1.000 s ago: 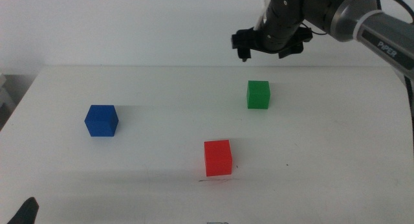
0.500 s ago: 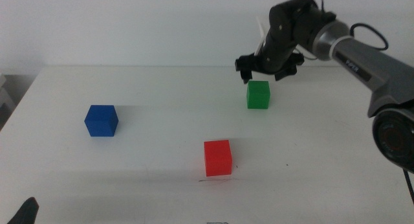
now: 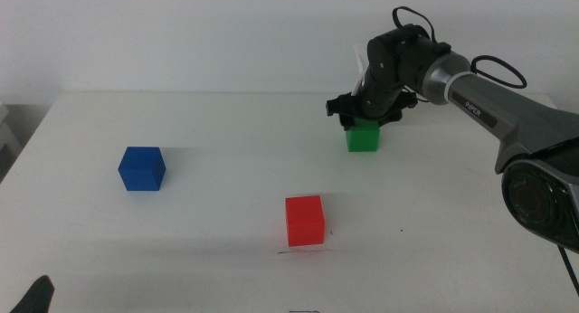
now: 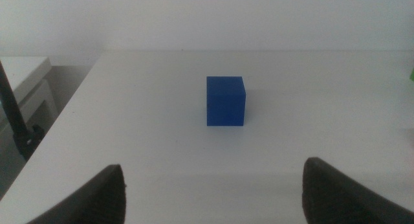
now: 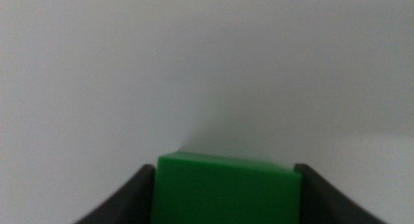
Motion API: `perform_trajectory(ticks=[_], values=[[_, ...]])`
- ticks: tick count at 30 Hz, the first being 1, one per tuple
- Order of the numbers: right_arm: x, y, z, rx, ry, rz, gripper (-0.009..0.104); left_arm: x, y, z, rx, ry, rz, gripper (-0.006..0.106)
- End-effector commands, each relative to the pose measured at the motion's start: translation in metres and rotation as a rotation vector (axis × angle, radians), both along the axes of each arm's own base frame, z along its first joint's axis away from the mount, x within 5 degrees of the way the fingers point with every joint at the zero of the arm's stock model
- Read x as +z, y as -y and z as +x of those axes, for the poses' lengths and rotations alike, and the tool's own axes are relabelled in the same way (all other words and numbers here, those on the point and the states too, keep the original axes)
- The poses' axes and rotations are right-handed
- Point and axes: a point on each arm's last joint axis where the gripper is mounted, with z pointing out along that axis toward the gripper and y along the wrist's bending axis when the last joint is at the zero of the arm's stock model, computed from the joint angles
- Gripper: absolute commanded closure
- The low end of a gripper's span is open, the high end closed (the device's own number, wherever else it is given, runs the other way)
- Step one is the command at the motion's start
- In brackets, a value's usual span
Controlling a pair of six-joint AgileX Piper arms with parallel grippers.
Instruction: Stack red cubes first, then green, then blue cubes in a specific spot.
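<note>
White tabletop [image 3: 217,123] backed by a plain pale wall forms the work surface. Right gripper [image 3: 365,113] is positioned directly over the green cube [image 3: 363,137], at that cube's top edge. The right wrist view shows what the middle view cannot: the green cube [image 5: 226,188] sits between the two dark jaws, one jaw close on each side, with the jaws spread about the cube's width. Whether the jaws press on the cube's faces cannot be told.

Red cube [image 3: 305,220] rests on the table nearer the camera than the green cube, a little toward the left arm's side and well apart from it. It stands at the marked spot [image 3: 302,251], a thin dark line just in front of its base; a tiny dark dot lies beside it.

Blue cube [image 3: 141,168] rests far from the green cube, toward the left arm's side. The left wrist view shows it [image 4: 226,101] standing alone ahead of the left gripper [image 4: 213,191], whose jaws are spread wide and hold nothing. In the middle view, only a dark tip of that waiting gripper [image 3: 36,295] appears.
</note>
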Motion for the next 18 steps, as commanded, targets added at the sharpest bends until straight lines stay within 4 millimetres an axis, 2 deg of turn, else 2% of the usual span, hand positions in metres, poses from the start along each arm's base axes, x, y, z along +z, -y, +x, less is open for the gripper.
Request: perform_trajectory(ticks=[1, 3, 4, 7, 11, 14, 16, 18], values=[[0.053, 0.006, 0.001, 0.002, 0.15, 0.025, 0.071, 0.009, 0.001, -0.001, -0.007, 0.101, -0.019, 0.007], [0.055, 0.007, -0.001, 0.003, 0.148, 0.01, 0.095, 0.009, 0.001, -0.001, -0.007, 0.101, -0.019, 0.007], [0.059, 0.007, -0.002, 0.004, 0.153, 0.0, 0.096, 0.009, 0.001, -0.001, -0.007, 0.101, -0.019, 0.007], [0.082, 0.007, -0.012, 0.012, 0.176, -0.042, 0.096, 0.009, 0.001, -0.001, -0.007, 0.101, -0.019, 0.007], [0.12, 0.004, -0.036, 0.027, 0.198, -0.069, 0.096, 0.009, 0.001, -0.001, -0.007, 0.101, -0.019, 0.007], [0.143, 0.002, -0.064, 0.031, 0.195, -0.053, 0.096, 0.009, 0.001, -0.001, -0.007, 0.101, -0.019, 0.007], [0.151, 0.002, -0.086, 0.023, 0.186, -0.043, 0.096, 0.009, 0.001, -0.001, -0.007, 0.101, -0.019, 0.007], [0.165, 0.002, -0.114, 0.009, 0.197, -0.007, 0.096, 0.009, 0.001, -0.001, -0.007, 0.101, -0.019, 0.007]])
